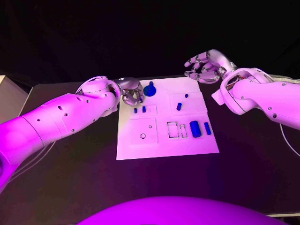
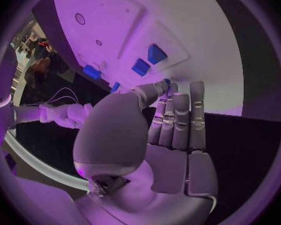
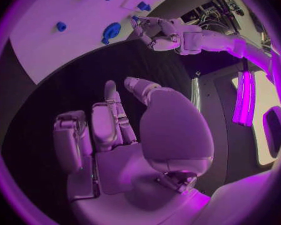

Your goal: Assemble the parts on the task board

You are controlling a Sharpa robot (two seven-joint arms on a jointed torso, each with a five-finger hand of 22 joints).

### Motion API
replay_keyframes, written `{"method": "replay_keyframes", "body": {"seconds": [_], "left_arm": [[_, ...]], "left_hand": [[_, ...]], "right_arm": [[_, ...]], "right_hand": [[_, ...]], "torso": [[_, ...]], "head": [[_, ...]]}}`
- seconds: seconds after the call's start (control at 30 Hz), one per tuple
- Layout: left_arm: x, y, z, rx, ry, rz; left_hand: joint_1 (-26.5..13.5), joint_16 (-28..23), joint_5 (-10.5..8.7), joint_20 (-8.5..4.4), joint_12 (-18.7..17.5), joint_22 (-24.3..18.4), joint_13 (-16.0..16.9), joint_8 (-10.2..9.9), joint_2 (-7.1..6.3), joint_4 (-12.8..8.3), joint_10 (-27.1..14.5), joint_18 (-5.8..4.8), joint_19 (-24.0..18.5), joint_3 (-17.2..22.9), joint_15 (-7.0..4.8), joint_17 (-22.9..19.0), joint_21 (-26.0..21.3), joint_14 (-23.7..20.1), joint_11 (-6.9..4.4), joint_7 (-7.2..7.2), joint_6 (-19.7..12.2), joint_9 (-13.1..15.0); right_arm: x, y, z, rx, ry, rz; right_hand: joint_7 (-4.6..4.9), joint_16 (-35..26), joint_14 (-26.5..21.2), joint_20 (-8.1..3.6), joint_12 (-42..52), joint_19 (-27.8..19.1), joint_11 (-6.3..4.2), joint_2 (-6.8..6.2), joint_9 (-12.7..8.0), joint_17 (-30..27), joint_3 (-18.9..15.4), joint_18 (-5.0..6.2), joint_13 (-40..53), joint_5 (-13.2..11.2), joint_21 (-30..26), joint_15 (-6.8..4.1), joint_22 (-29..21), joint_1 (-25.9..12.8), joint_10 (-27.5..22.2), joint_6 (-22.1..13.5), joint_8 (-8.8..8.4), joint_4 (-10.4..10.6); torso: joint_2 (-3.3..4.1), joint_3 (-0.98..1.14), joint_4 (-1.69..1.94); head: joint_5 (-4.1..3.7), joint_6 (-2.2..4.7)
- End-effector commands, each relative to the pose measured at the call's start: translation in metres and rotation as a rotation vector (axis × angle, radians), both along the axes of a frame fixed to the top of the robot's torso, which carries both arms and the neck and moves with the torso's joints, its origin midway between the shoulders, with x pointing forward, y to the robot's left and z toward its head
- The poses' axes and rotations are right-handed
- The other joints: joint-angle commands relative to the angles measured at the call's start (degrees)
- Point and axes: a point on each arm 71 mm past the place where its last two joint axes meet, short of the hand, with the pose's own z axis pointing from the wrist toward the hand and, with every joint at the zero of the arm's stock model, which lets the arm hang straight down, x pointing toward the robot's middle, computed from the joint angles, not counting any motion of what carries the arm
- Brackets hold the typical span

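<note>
Overhead, right hand (image 1: 205, 66) raised, fingers curled.

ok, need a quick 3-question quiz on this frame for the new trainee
1. True or false: the right hand holds a blue part.
2. Which hand is at the far left edge of the task board, beside the round blue part? A: left hand. B: right hand. C: neither.
3. Fill the gap: the big blue block lies in the board's ___ corner, as seen from the robot.

Key: 1 false, it hangs beyond the board's far right corner with nothing in its fingers. 2 A. 3 near right.
</note>
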Motion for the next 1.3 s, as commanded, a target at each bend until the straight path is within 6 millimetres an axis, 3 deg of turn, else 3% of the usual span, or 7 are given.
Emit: {"method": "replay_keyframes", "body": {"seconds": [0.03, 0.67, 1.3], "left_arm": [[-0.0024, -0.0004, -0.0065, 0.034, 0.035, -0.009], [-0.0028, -0.0016, -0.0029, 0.009, 0.000, 0.003], [-0.0013, 0.0026, -0.0016, 0.006, -0.020, 0.033]], "left_hand": [[-0.6, -0.3, -0.35, 0.18, -0.2, 0.1, 0.1, -0.2, -0.03, 0.0, 0.2, 0.77, -0.5, -0.2, -0.08, -0.2, 0.1, -0.5, 0.24, 0.23, 0.2, 0.1], [-1.5, 0.2, -0.34, 0.71, -0.8, 0.0, 0.0, -3.0, -1.19, 0.3, -2.9, 0.80, -1.3, -0.3, 0.77, -2.0, -0.4, -2.8, 1.15, -0.30, -4.0, -0.9], [-1.8, 0.5, -0.33, 0.93, -0.6, -0.2, 0.2, -4.1, -1.62, 0.5, -4.2, 0.82, -1.4, -0.4, 1.15, -2.8, -0.6, -3.7, 1.55, -0.70, -5.8, -1.4]], "right_arm": [[-0.0003, 0.0006, 0.0009, 0.000, -0.009, 0.008], [-0.0003, 0.0003, 0.0009, 0.000, -0.009, 0.008], [-0.0002, -0.0007, 0.0009, 0.000, -0.010, 0.005]], "right_hand": [[0.27, -0.1, 0.1, 0.40, -0.4, 6.0, -0.20, -0.05, 0.1, 0.0, 0.1, -0.38, -0.1, 0.2, 0.3, 0.15, 15.1, -0.5, 0.0, 0.0, 0.27, 0.1], [0.28, 0.0, 0.2, 0.37, -0.9, 6.0, -0.19, -0.10, 0.1, 0.1, 0.0, -0.38, -0.6, 0.2, 0.3, 0.15, 15.1, -0.5, 0.3, 0.0, 0.23, 0.0], [0.28, 0.0, 0.2, 0.37, -1.0, 6.0, -0.19, -0.10, 0.1, 0.2, 0.0, -0.38, -0.8, 0.2, 0.3, 0.15, 15.1, -0.5, 0.4, 0.0, 0.20, 0.0]], "torso": [[-0.04, -0.06, 0.02], [0.03, -0.06, 0.03], [0.02, -0.07, -0.04]], "head": [[0.02, -0.01], [0.02, -0.03], [0.01, 0.15]]}}
